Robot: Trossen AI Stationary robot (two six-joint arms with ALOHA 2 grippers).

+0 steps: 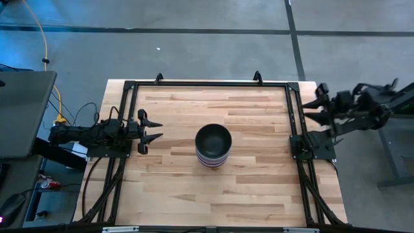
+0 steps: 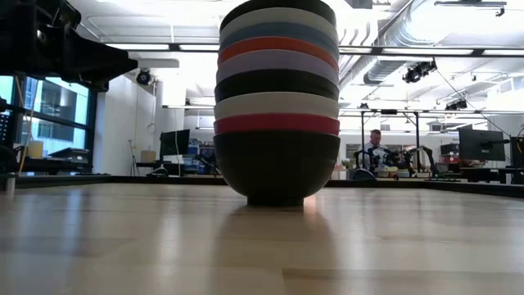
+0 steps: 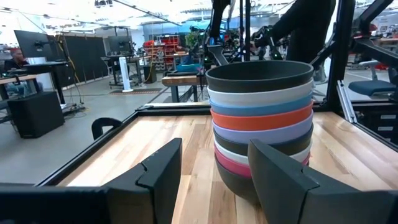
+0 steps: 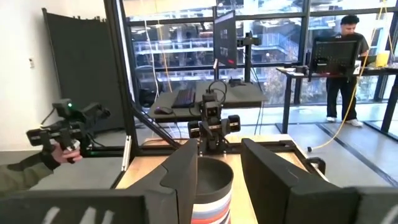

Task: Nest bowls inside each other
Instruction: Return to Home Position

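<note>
Several bowls stand nested in one stack [image 1: 213, 145] in the middle of the table. From the top they are black, white, blue, red, lavender, black, white, magenta and black [image 2: 277, 98]. The bottom black bowl rests on the wood by its foot [image 2: 277, 197]. My left gripper [image 1: 155, 129] is open, level near the table's left edge and pointing at the stack [image 3: 261, 124] from a short way off. My right gripper [image 1: 309, 109] is open and raised over the table's right edge. It faces the stack [image 4: 211, 186] from farther away.
A black metal frame [image 1: 207, 84] runs around the tabletop, with bare wood [image 1: 259, 188] on every side of the stack. Beyond the table, a person stands at a desk [image 4: 345, 62], and a hand holds a controller [image 4: 62, 140].
</note>
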